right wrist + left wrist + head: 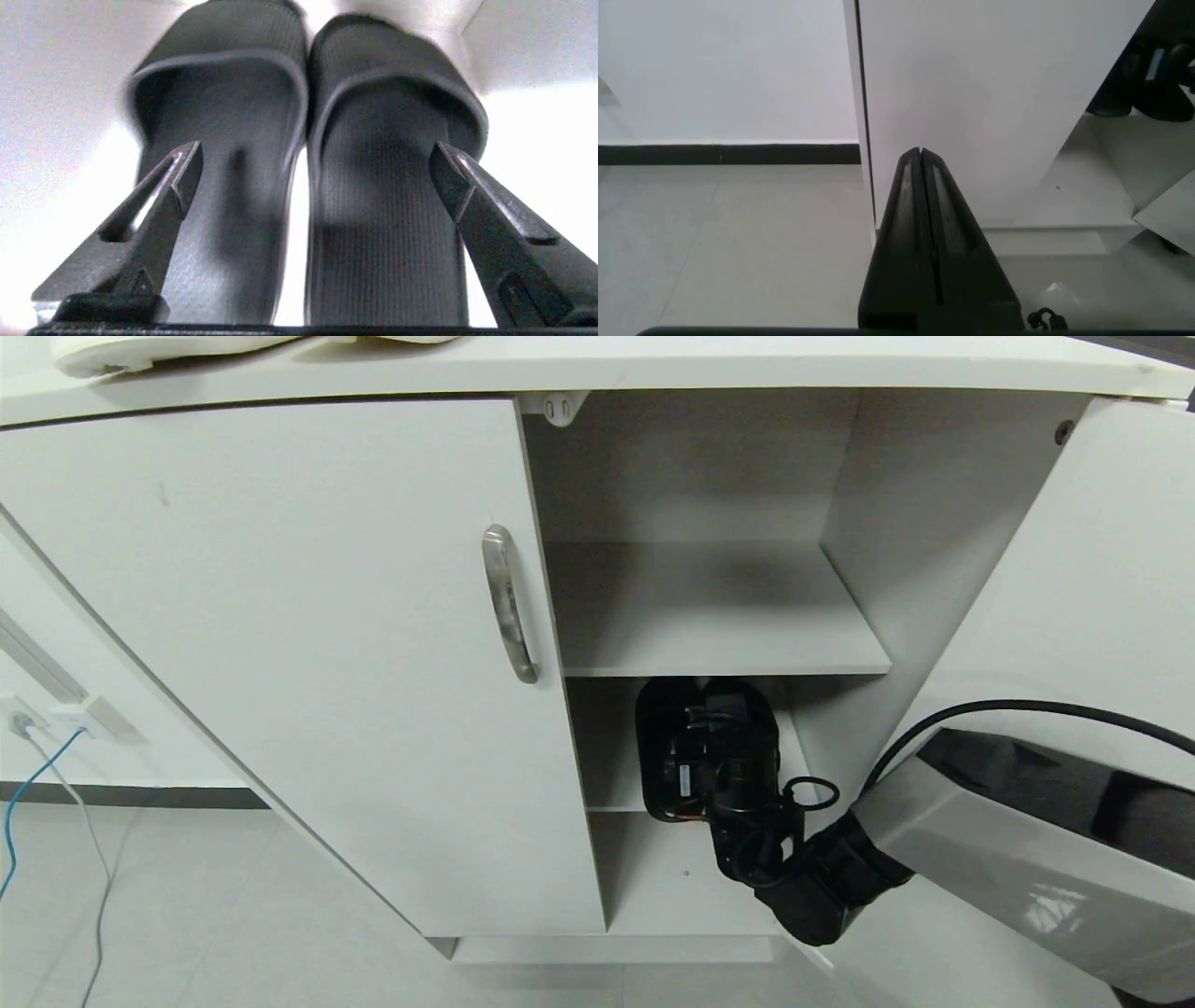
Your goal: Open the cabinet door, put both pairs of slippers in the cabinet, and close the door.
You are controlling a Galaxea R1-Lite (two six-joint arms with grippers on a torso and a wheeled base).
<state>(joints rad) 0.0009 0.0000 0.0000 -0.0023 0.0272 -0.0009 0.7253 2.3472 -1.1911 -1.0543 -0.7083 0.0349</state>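
A pair of black slippers [308, 159] lies side by side on the cabinet's middle shelf [611, 784], showing as a dark shape [663, 747] in the head view. My right gripper [315, 149] is inside that compartment, open, with one finger [159, 215] at each side of the pair's near end. In the head view the right gripper [714, 714] sits over the slippers. My left gripper [920, 159] is shut and empty, low above the floor, facing the cabinet's closed left door [971, 93]. A pale soft item [140, 353] rests on the cabinet top.
The left door [280, 644] with its metal handle [509, 607] is closed. The right door [1102, 569] is swung wide open beside my right arm. The upper shelf [709, 616] and bottom compartment [672, 887] are bare. Cables [56, 775] hang from a wall socket at left.
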